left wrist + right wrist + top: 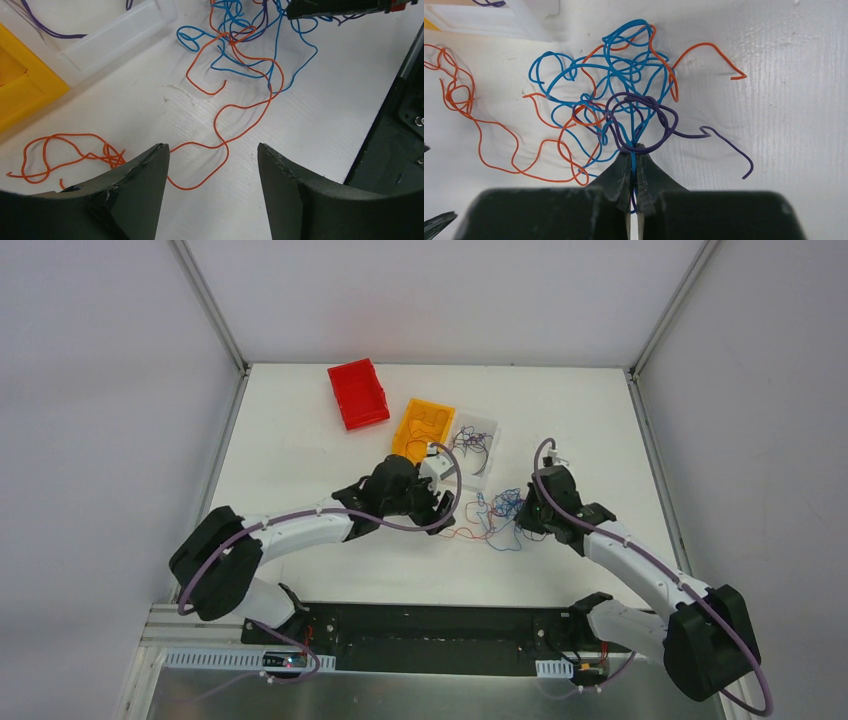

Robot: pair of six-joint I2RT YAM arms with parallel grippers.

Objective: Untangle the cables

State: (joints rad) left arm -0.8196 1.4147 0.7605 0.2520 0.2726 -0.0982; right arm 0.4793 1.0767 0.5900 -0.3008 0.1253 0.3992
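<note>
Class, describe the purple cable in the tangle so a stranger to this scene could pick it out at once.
On the white table, find the cable knot lying near its middle. At the knot's right side the right hand is pinched shut on a blue cable; the purple cable loops round those fingertips. It is the only dark strand there, its neighbours being blue and orange.

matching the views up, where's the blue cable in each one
top external: blue cable mid-table, right of centre
left wrist: blue cable top centre
right wrist: blue cable centre, held in the right end effector
shared landmark: white bin, upper left in both wrist views
</note>
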